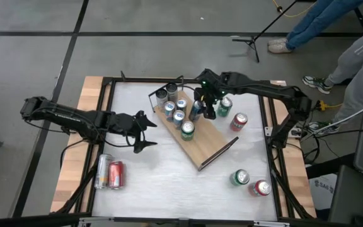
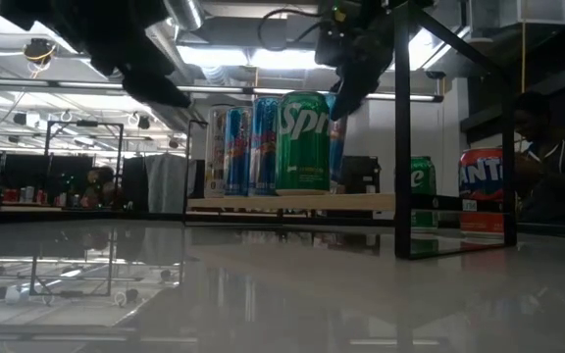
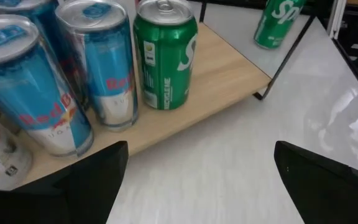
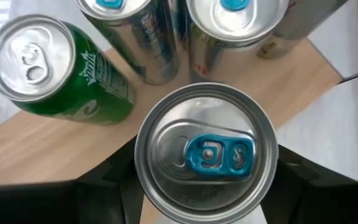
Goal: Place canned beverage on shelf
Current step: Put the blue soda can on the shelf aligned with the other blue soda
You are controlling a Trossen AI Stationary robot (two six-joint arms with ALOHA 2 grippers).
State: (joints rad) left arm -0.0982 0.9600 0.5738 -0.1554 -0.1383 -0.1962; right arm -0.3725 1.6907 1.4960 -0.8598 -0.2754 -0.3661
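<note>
Worktop (image 1: 169,176): white, carrying angled shelf (image 1: 216,142) with cans.
Right end effector (image 1: 197,112): clamped on blue-tabbed can (image 4: 207,152) over shelf.
Left end effector (image 1: 149,131): spread wide, empty, beside shelf.

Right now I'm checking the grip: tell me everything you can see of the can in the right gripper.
The slim can is silver with a blue pull tab, unopened and upright. The right gripper is closed around its sides near the top. It sits over the wooden shelf, next to the green Sprite can and other slim cans; whether it touches the board cannot be told.
</note>
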